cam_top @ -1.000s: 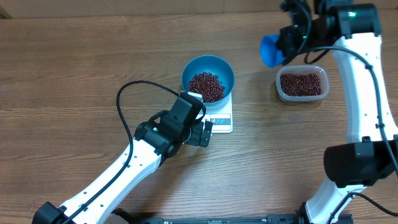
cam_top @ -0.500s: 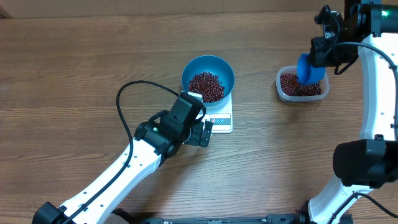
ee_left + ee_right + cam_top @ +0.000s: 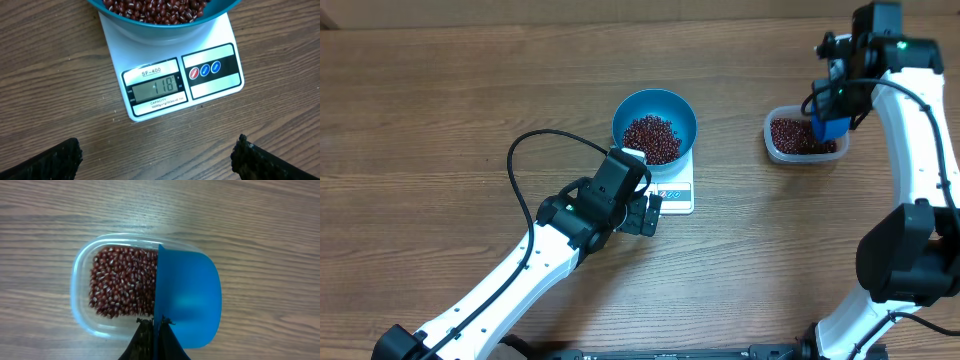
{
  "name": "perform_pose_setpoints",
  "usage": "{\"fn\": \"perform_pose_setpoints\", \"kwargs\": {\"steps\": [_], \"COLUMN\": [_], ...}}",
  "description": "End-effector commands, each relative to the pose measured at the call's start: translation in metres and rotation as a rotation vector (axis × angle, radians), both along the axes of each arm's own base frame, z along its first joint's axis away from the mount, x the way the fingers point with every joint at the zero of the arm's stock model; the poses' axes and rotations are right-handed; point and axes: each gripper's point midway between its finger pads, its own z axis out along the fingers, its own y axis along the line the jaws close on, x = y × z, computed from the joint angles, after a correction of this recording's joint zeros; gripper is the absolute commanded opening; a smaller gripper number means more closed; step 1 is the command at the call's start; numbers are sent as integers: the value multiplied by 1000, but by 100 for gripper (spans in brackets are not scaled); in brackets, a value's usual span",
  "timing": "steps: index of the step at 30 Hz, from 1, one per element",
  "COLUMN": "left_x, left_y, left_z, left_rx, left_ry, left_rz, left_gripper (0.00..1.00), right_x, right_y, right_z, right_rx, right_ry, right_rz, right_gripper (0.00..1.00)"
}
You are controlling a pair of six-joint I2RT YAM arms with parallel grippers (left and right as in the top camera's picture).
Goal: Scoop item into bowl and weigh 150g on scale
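A brown wood-grain table (image 3: pixel 440 110) fills the whole scene, its grain running left to right. At the far right sits a clear, rounded-rectangular plastic tub (image 3: pixel 768 140), its long side lying left to right. A small blue plastic scoop (image 3: pixel 830 126) hangs over the tub's right end and covers that end from above. Close up in the right wrist view, the scoop (image 3: pixel 187 300) shows its smooth blue hollow, and its straight left edge cuts across the tub (image 3: pixel 75 287) from far rim to near rim. Whether the scoop touches the tub cannot be told.
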Motion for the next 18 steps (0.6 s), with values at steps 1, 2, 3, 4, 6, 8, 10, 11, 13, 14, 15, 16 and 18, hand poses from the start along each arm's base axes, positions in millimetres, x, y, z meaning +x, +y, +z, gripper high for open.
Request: {"fn": "perform_pose_setpoints", "kwargs": {"steps": [1, 2, 3, 4, 6, 8, 10, 11, 13, 14, 15, 16, 18], "left_x": [-1, -1, -1, -1, -1, -1, -1, -1, -1, -1, -1, -1, -1], "left_y": [4, 4, 4, 4, 4, 4, 4, 4, 4, 4, 4, 4, 4], "left_z": [-2, -2, -2, -2, -2, -2, -2, -2, -2, -2, -2, -2, -2], "left_rx": [15, 15, 15, 15, 15, 15, 15, 15, 15, 15, 15, 15, 15], "left_ry": [-2, -2, -2, -2, -2, -2, -2, -2, -3, -2, -2, -2, -2], "left_rz": [-7, -7, -7, -7, -7, -7, -7, -7, -7, -7, -7, -7, -7], "left_gripper": [100, 99, 100, 99, 100, 99, 100, 100, 100, 99, 99, 100, 100], "right_x": [-2, -2, -2, -2, -2, -5, -8, -10, -14, -16, -17, -17, -14], "right_y": [1, 4, 9, 14, 27, 34, 36, 37, 38, 38, 39, 39, 38], "right_z": [-10, -15, -20, -23, -29, -35, -43, -47, -57, -60, -63, -63, -61], "right_rx": [0, 16, 44, 70, 142, 182, 198, 205, 209, 211, 214, 217, 225], "right_ry": [-10, -9, -8, -9, -11, 4, 24, 34, 60, 67, 74, 75, 64], "right_rz": [16, 21, 30, 38, 60, 69, 68, 69, 66, 65, 65, 55, 20], "right_gripper": [4, 4, 4, 4, 4, 4, 4, 4, 4, 4, 4, 4, 4]}}
